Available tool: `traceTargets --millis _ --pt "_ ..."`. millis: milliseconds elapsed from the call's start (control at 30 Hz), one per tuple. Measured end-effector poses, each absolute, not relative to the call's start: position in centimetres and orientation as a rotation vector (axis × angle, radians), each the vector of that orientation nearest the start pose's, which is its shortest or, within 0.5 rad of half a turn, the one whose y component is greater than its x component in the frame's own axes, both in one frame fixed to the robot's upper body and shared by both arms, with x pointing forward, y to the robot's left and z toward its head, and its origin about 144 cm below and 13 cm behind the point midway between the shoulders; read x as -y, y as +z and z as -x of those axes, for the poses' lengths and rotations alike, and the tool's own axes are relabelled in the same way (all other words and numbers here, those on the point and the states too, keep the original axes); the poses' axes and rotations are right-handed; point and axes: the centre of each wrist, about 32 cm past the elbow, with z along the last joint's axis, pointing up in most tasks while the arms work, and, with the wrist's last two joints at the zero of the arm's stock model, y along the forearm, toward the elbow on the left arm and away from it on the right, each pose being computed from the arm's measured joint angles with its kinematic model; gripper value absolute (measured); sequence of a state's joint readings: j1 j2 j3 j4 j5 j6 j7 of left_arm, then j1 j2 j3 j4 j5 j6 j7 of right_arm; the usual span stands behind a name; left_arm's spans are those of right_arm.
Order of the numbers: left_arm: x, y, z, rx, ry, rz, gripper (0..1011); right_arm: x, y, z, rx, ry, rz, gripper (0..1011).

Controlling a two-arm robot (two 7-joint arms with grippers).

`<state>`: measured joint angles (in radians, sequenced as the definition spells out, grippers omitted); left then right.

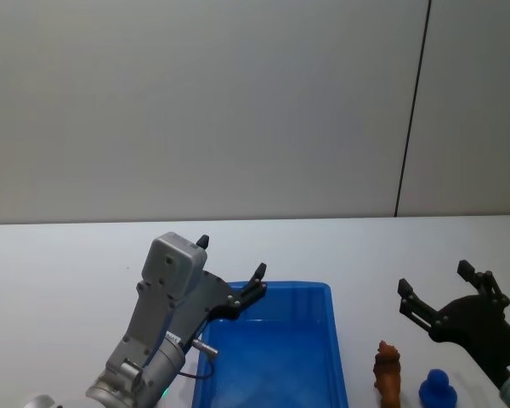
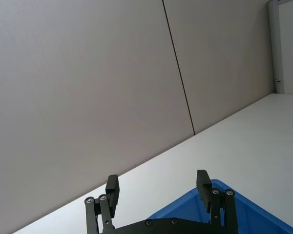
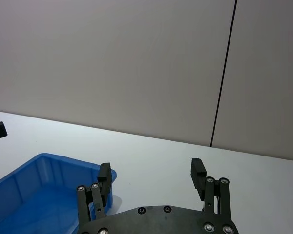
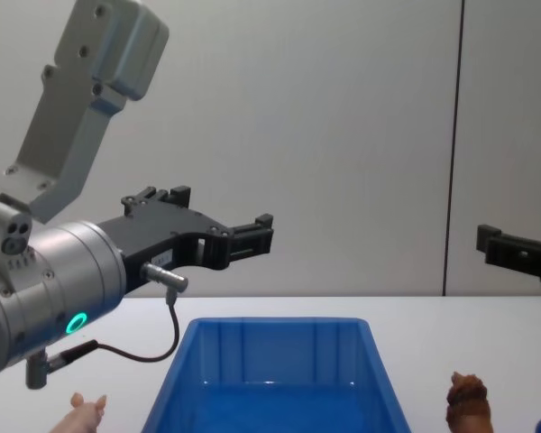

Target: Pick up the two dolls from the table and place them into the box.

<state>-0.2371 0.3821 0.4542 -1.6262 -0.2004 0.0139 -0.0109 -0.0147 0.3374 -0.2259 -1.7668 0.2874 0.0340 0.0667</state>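
Observation:
The blue box stands on the white table in front of me, with no doll showing inside. To its right stand a shaggy brown doll and a rounded blue doll. A pale pink doll lies on the table left of the box. My left gripper hangs open and holds nothing above the box's far left corner. My right gripper is open in the air just beyond the brown and blue dolls, touching neither.
A grey wall with a dark vertical seam rises behind the table. A cable loops under my left wrist above the box's left side.

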Motion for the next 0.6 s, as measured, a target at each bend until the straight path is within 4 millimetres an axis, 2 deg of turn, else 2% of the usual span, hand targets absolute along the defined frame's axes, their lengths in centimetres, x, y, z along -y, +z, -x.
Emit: traceTargets --millis 600 --pt "-19.84 120.44 -49.2 0.268 1.124 -0.061 1001 24.25 118.57 -44.0 0.034 -1.264 0.018 1001"
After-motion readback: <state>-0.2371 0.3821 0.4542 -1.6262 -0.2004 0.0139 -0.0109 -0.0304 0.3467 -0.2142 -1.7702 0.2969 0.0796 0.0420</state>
